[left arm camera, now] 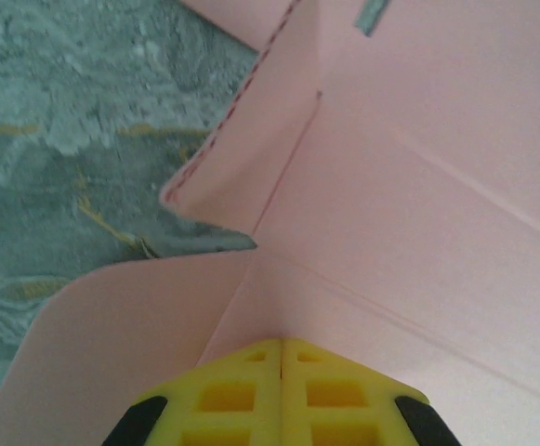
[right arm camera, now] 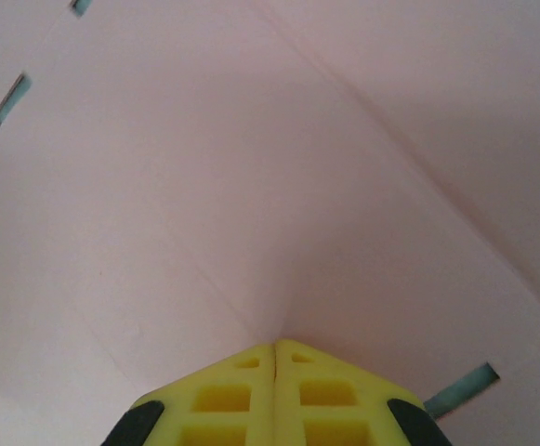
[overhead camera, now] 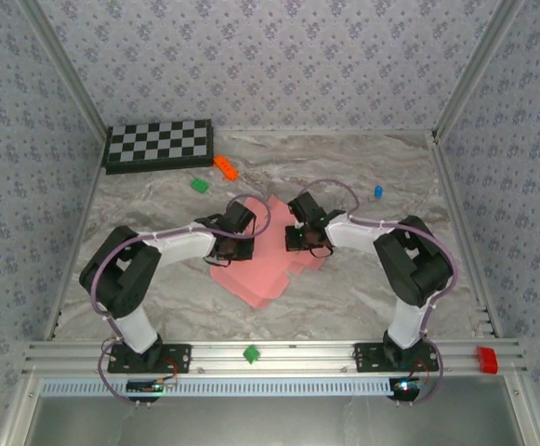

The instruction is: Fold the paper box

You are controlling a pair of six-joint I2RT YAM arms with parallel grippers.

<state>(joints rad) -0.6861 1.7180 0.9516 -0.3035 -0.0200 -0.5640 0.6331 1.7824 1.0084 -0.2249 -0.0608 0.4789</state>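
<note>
1. Flat pink thin-card paper box sheet (overhead camera: 262,274), unfolded, lies at centre of the top view on the grey marbled table (overhead camera: 158,307), between the two arms.
2. Left gripper (overhead camera: 221,253) is down on the sheet's left part, right gripper (overhead camera: 297,245) on its upper right part.
3. Left wrist view: yellow fingers (left arm camera: 228,395) pressed together at bottom centre, tips touching the card where creases meet. One flap (left arm camera: 237,167) is tilted up, centre-left.
4. Right wrist view: yellow fingers (right arm camera: 223,400) pressed together at bottom centre, tips on the card at a crease junction. Narrow slots are cut upper left (right arm camera: 9,99) and lower right (right arm camera: 460,388).
5. Top view, other items:
   - black-and-white checkerboard (overhead camera: 158,145), upper left
   - small orange brick (overhead camera: 225,167) just right of it
   - small green block (overhead camera: 199,185) near the brick
   - small blue piece (overhead camera: 377,191), upper right
   - red block (overhead camera: 486,359) on the near rail, lower right
</note>
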